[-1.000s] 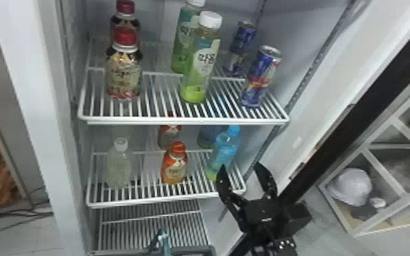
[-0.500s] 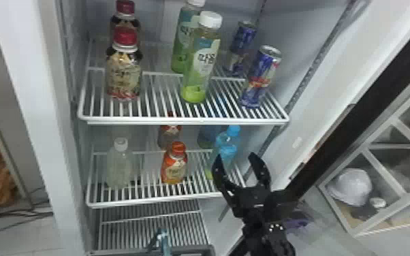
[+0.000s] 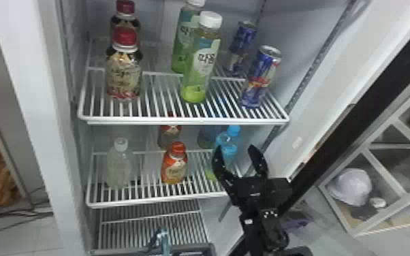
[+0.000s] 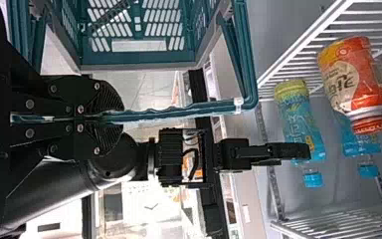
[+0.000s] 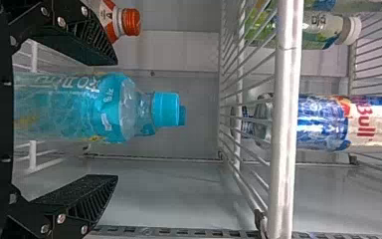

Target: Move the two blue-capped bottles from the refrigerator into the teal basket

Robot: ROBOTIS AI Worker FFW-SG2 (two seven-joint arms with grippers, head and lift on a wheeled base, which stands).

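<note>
Blue-capped bottles [image 4: 301, 119], 2 of them, are standing on the middle shelf [image 3: 153, 200] near its right end, 1 behind the other. On the left, 2 red-capped bottles [image 3: 123, 75] are sitting on the upper shelf [image 3: 146, 121], and 1 white-capped clear bottle [image 3: 119, 166] is standing lower down. Farther right, the left gripper [image 4: 122, 117] is holding the teal basket [image 4: 139, 57], its jaws pinching the handle [image 4: 179, 110]. An orange bottle [image 3: 175, 165] is standing on the middle shelf, with 2 green bottles [image 3: 201, 61] resting upright on the upper one. Next, the right gripper [image 3: 235, 148] is reaching to the front blue-capped bottle, its jaws spreading wide with the bottle standing between them. Above it, 2 blue cans [image 3: 260, 76] are standing at the upper shelf's right end
</note>
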